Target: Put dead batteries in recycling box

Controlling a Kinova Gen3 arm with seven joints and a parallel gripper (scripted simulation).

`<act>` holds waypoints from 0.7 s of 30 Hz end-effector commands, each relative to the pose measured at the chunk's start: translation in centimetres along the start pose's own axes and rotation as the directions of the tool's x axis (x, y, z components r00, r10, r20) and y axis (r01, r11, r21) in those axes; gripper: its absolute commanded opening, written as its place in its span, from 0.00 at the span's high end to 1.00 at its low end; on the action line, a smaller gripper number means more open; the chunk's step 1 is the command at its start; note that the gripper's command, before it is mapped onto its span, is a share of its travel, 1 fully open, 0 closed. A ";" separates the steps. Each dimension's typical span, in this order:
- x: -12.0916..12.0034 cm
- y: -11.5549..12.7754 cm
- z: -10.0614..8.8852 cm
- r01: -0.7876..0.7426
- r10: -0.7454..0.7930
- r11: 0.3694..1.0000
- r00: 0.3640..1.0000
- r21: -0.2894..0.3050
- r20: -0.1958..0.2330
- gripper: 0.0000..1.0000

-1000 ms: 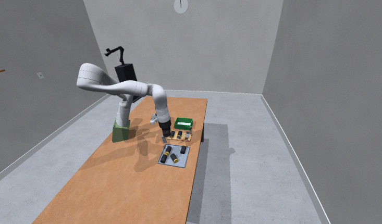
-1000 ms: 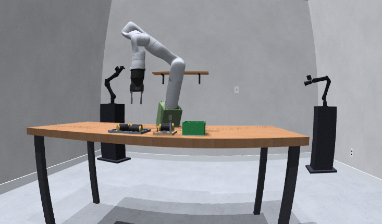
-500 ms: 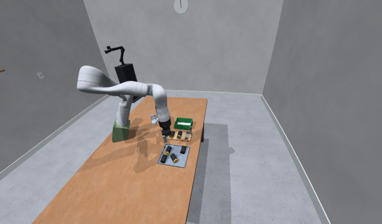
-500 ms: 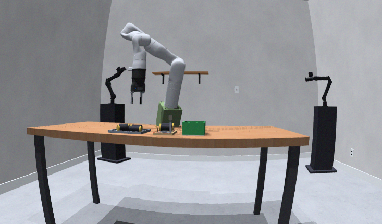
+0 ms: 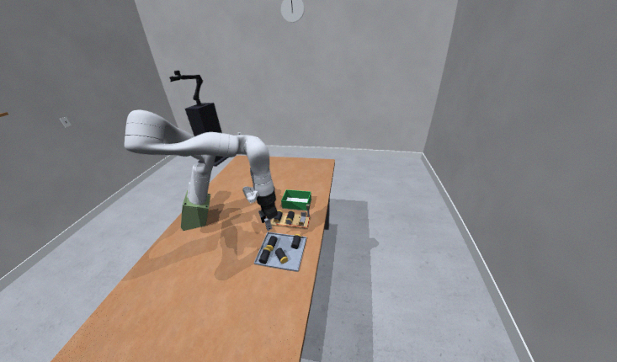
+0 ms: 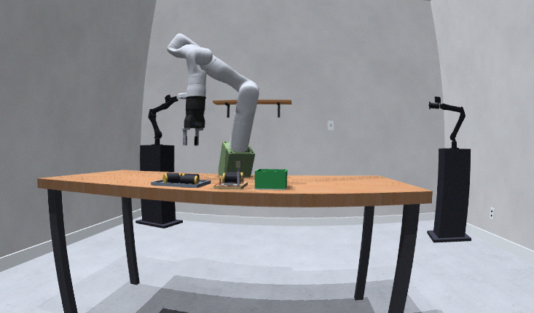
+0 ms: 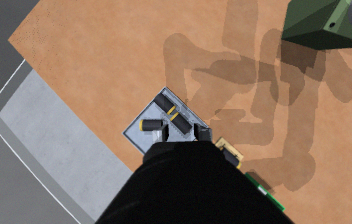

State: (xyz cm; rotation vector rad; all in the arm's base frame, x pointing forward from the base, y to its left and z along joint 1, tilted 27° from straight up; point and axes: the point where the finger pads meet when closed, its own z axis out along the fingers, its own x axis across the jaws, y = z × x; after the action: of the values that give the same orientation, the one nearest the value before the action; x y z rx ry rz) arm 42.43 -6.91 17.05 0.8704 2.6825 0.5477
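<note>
From the top we see four batteries (image 5: 271, 242) in the tray (image 5: 301, 263), two in the holder (image 5: 296, 223), box (image 5: 295, 199) beside it; from the exterior our gripper (image 6: 190, 141) hangs open and empty well above the tray; the wrist shows three batteries (image 7: 163, 103) in the tray.

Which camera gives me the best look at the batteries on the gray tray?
The top view: all four batteries lie unobstructed on the tray. The exterior view shows them edge-on and overlapping; in the wrist view the gripper's body hides part of the tray.
</note>
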 end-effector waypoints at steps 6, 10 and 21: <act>0.1 0.0 0.0 0.119 -0.119 0.993 0.993 -0.003 -0.002 0.10; 0.1 0.0 0.0 0.150 -0.150 0.989 0.989 -0.003 -0.002 0.10; 0.1 0.0 0.0 0.308 -0.308 0.951 0.951 -0.003 -0.002 0.10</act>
State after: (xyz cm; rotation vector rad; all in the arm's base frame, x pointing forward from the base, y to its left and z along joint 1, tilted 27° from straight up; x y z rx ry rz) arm 42.42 -6.88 17.05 0.4531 2.7415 0.4775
